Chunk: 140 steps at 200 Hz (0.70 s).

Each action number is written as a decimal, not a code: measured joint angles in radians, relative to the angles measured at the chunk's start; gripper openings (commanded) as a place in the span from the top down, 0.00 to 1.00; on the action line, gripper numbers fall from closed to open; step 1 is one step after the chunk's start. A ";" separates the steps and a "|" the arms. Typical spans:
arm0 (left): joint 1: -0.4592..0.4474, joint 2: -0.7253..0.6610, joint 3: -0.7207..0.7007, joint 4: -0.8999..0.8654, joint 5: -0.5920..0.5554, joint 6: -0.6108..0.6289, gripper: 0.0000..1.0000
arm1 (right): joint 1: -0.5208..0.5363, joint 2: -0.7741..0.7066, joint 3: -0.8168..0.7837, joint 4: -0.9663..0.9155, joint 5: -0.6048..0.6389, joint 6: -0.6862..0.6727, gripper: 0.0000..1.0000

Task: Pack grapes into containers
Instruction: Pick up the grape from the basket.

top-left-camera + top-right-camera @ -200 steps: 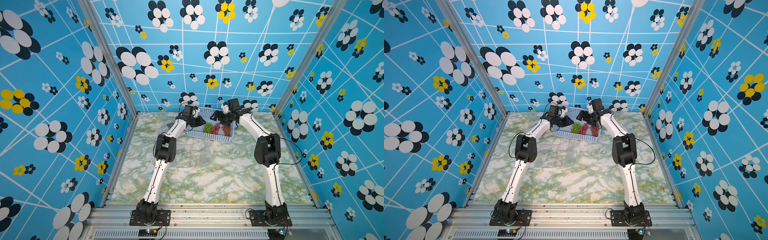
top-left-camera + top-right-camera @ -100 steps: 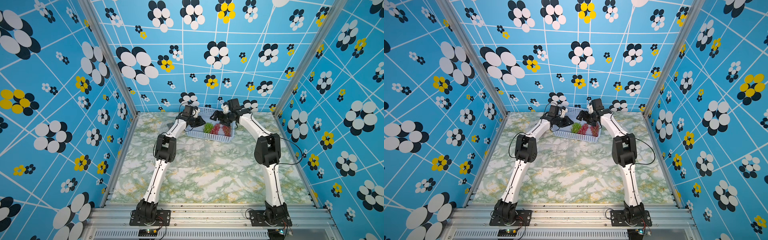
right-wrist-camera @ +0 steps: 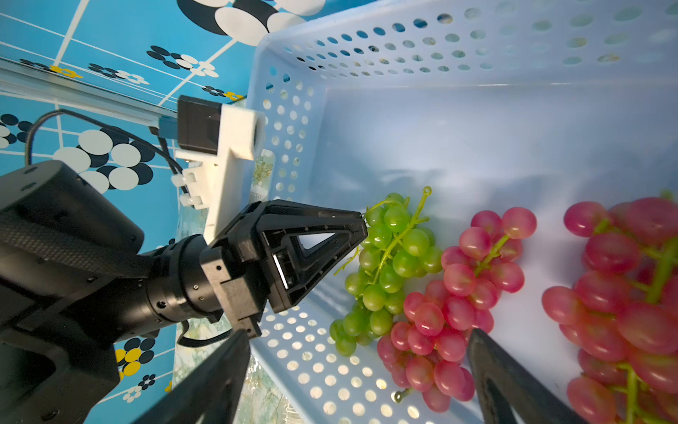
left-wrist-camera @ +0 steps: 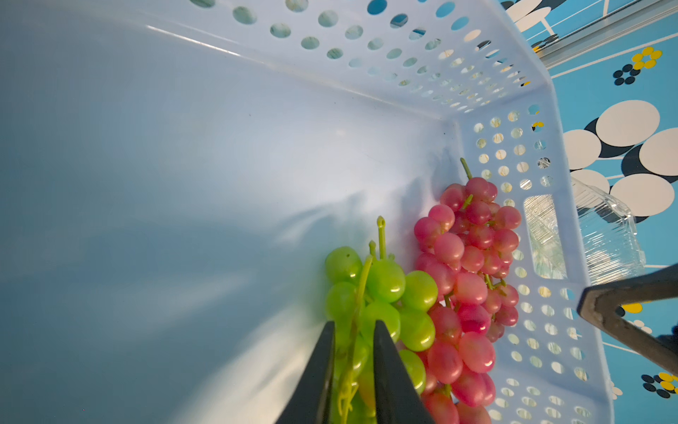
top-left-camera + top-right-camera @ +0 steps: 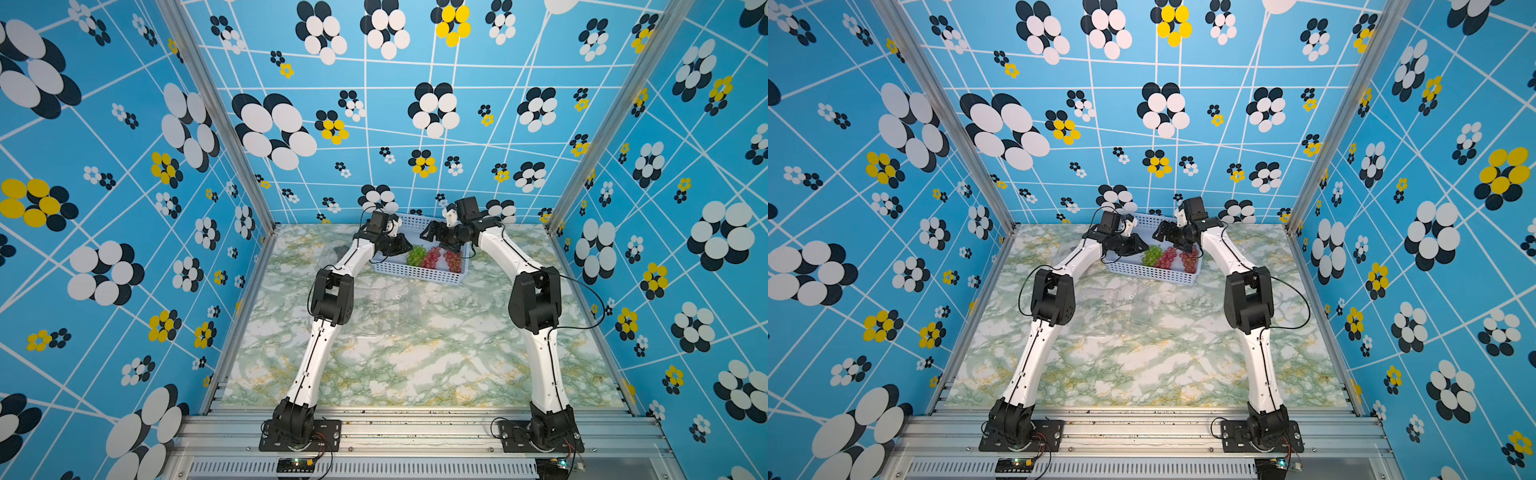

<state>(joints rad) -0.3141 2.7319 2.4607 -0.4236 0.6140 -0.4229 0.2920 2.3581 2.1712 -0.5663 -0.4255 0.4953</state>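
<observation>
1. Grapes (image 5: 432, 257) lie in the basket (image 5: 419, 272) at the far edge of the bench (image 5: 415, 365), a flat marble-print slab.
2. Basket: rigid pale-blue plastic, perforated walls, smooth floor; seemingly the supply bin.
3. Container (image 4: 605, 235): clear ribbed clamshell, beyond the basket's end wall.
4. Red bunches (image 3: 458, 293): glossy round berries on green stems, lying free.
5. Green bunch (image 4: 385, 293): stem between the closing fingers of the left end effector (image 4: 354, 326), probably so all berries lift together.
6. Right end effector (image 3: 357, 334): spread wide, empty, hanging over a red bunch.

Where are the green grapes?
In both top views, the green grapes lie in the blue basket, left of a red bunch, with the left gripper closing around their stem.
</observation>
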 measured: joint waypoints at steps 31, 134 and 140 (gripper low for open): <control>0.000 0.000 0.000 -0.002 0.000 0.005 0.85 | 0.000 0.000 -0.002 0.002 0.000 0.003 0.06; 0.000 0.000 -0.001 -0.002 0.000 0.005 1.00 | 0.000 0.000 -0.002 0.002 -0.003 0.011 0.06; 0.000 0.000 -0.001 -0.002 0.000 0.005 1.00 | 0.000 0.000 -0.002 0.002 -0.003 0.011 0.06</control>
<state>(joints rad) -0.3145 2.7319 2.4599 -0.4259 0.6136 -0.4175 0.2920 2.3581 2.1696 -0.5640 -0.4290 0.5060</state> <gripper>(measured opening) 0.058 0.939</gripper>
